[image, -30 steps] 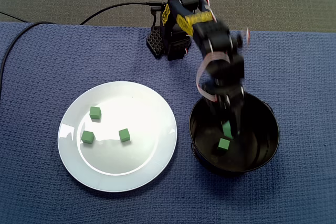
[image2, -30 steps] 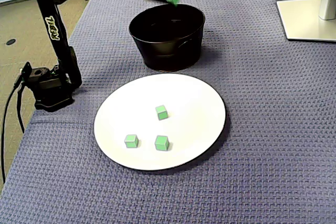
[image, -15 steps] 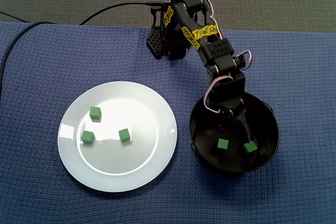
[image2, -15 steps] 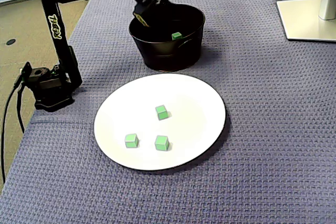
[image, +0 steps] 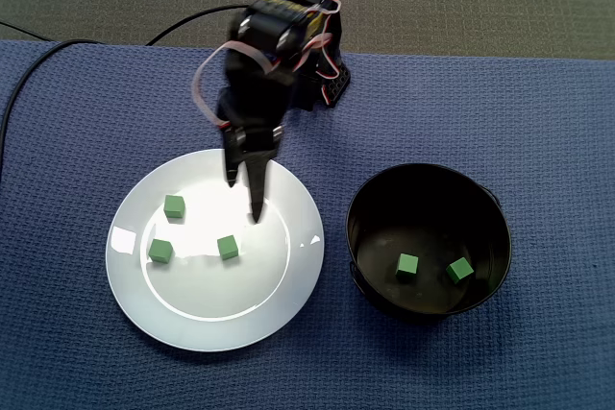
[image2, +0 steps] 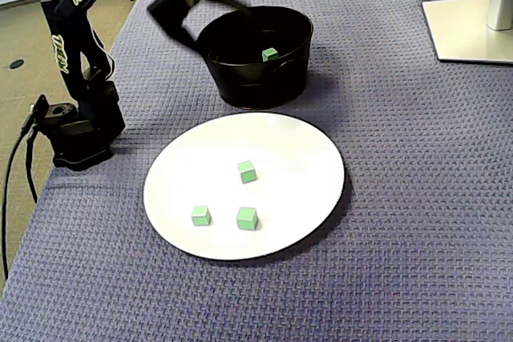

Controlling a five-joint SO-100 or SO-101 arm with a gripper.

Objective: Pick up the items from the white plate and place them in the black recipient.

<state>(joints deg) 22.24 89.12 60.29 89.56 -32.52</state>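
Three green cubes lie on the white plate: one at the upper left, one at the lower left, one in the middle. The other fixed view shows them too, the nearest at the plate's lower middle. Two green cubes rest inside the black bowl. My gripper hangs open and empty above the plate's upper middle, just above and right of the middle cube. In the other fixed view it is blurred at the upper left.
The arm's base stands at the edge of the blue woven cloth, with a black cable trailing off it. A white stand foot sits at the far right. The bowl stands close beside the plate.
The gripper let a green cube drop into the bowl, then swung out of the bowl and over to the plate, open and empty. The bowl now holds two cubes.
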